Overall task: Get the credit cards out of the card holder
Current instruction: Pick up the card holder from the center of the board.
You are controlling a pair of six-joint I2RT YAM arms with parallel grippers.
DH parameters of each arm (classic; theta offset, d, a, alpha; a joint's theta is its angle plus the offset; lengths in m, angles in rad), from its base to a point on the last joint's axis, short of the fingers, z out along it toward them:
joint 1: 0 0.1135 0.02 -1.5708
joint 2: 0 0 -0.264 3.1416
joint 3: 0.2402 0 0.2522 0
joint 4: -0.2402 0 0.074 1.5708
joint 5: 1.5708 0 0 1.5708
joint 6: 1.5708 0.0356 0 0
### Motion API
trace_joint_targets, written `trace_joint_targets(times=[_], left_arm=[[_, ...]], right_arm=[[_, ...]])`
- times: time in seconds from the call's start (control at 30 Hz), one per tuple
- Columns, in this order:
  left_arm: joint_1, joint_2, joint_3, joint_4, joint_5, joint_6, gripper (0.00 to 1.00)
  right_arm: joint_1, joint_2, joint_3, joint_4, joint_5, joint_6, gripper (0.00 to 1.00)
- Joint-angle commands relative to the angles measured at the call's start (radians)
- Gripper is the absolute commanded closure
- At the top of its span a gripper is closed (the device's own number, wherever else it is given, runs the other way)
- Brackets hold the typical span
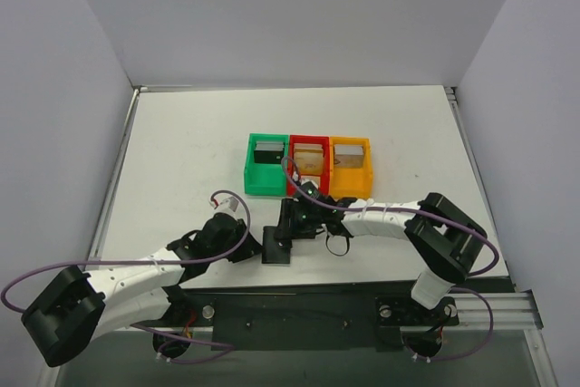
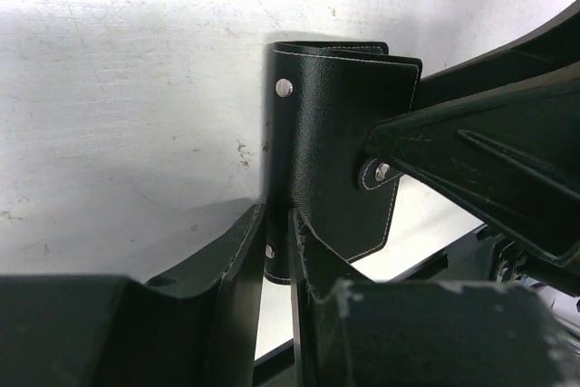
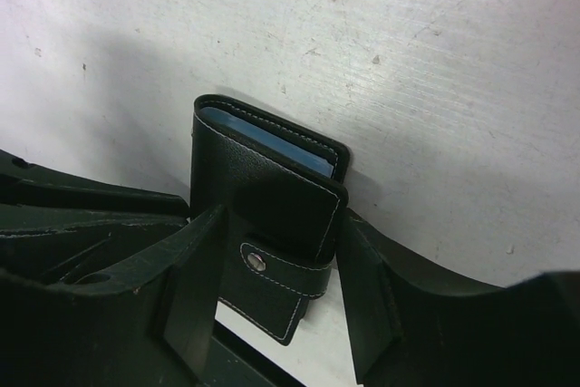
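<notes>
Left gripper [image 2: 275, 217]: fingers stand close together, pinching the end of the card holder [image 2: 335, 115] nearest that wrist. Right gripper [image 3: 283, 224]: jaws apart, straddling the holder's strap-side edge. A sliver of table [image 3: 408, 88] shows between one finger and the strap, so no firm grip is seen. The holder sits on the table close to the near edge, between the two arms, its long axis running roughly near to far. Its mouth faces away from the right wrist. A blue strip [image 3: 263, 140] shows there; card or lining cannot be told. The holder's lower end shows between the fingers. Farther off, a green bin [image 1: 265, 189], red bin [image 1: 294, 169] and orange bin [image 1: 350, 189] stand in a row, contents indistinct.
</notes>
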State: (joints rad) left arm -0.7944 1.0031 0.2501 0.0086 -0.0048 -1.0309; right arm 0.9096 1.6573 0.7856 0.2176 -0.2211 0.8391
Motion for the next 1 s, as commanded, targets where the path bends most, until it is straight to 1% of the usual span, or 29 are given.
trace_joint_targets(times=[0.0, 0.03, 0.2, 0.27, 0.3, 0.33, 0.47, 0.53, 0.73, 0.8, 0.87, 0.97], left_arm=[[0.004, 0.014, -0.012, 0.077, 0.005, 0.019, 0.75], [0.004, 0.014, -0.012, 0.082, 0.029, 0.022, 0.75], [0.006, 0.015, -0.017, 0.094, 0.032, 0.022, 0.75], [0.004, 0.012, -0.02, 0.097, 0.034, 0.019, 0.75], [0.006, 0.008, -0.021, 0.099, 0.034, 0.019, 0.76], [0.006, 0.006, -0.026, 0.106, 0.037, 0.017, 0.76], [0.006, -0.041, -0.055, 0.151, 0.057, 0.009, 0.76], [0.004, -0.075, -0.067, 0.175, 0.068, 0.009, 0.76], [0.004, -0.17, -0.084, 0.195, 0.097, 0.015, 0.72], [0.006, -0.199, -0.084, 0.188, 0.097, 0.015, 0.68], [0.004, -0.221, -0.081, 0.171, 0.097, 0.015, 0.61], [0.007, -0.247, -0.077, 0.137, 0.089, 0.017, 0.53]], right_arm=[[0.003, 0.007, -0.025, 0.003, -0.02, 0.009, 0.55], [0.002, 0.004, -0.028, 0.005, -0.02, 0.008, 0.58], [0.005, -0.011, -0.039, 0.012, -0.026, 0.008, 0.7], [0.005, -0.017, -0.04, 0.017, -0.029, 0.006, 0.75], [0.005, -0.021, -0.043, 0.017, -0.029, 0.006, 0.81], [0.005, -0.028, -0.045, 0.02, -0.029, 0.006, 0.83], [0.006, -0.057, -0.058, 0.025, -0.032, 0.005, 0.91], [0.008, -0.08, -0.072, 0.029, -0.035, 0.005, 0.99], [0.012, -0.16, -0.101, 0.035, -0.049, 0.002, 1.0], [0.012, -0.181, -0.105, 0.031, -0.054, -0.001, 1.0], [0.012, -0.203, -0.105, 0.02, -0.057, -0.005, 1.0], [0.012, -0.235, -0.108, 0.0, -0.06, -0.015, 1.0]])
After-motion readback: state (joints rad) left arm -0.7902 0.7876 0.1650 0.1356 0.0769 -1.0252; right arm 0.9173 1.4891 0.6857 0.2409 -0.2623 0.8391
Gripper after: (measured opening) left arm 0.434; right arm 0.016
